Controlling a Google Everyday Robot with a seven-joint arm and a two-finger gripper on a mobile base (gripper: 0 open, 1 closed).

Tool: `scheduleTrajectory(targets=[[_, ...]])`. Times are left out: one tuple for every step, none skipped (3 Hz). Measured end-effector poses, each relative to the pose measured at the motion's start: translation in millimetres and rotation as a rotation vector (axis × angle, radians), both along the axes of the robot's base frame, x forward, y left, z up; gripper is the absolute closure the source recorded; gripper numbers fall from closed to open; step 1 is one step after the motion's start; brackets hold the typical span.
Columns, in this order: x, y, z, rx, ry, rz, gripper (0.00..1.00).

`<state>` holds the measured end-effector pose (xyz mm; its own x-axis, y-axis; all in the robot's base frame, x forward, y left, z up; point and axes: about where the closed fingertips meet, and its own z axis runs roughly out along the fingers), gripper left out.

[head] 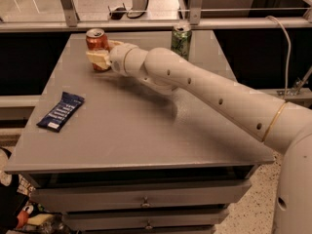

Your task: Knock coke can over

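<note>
The red coke can (95, 41) with a silver top stands upright at the far left of the grey table (136, 126). My gripper (99, 59), at the end of the long white arm, is just to the right of the can and touches or nearly touches it. A green drink can (181, 41) stands upright at the far middle of the table, behind the arm.
A dark blue snack packet (61, 111) lies flat near the table's left edge. A metal railing (146, 23) runs just behind the table. Drawers (141, 199) sit below the tabletop's front edge.
</note>
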<state>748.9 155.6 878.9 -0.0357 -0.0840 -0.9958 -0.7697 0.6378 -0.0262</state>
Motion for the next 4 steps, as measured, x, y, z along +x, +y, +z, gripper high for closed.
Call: scheduleTrajectory(targets=[[-1, 2, 0, 0.0, 0.0, 0.003, 0.73], [-1, 4, 0, 0.001, 0.0, 0.006, 0.96], [-5, 7, 1, -0.013, 0.015, 0.021, 1.0], [-9, -4, 7, -0.055, 0.037, 0.022, 1.0]])
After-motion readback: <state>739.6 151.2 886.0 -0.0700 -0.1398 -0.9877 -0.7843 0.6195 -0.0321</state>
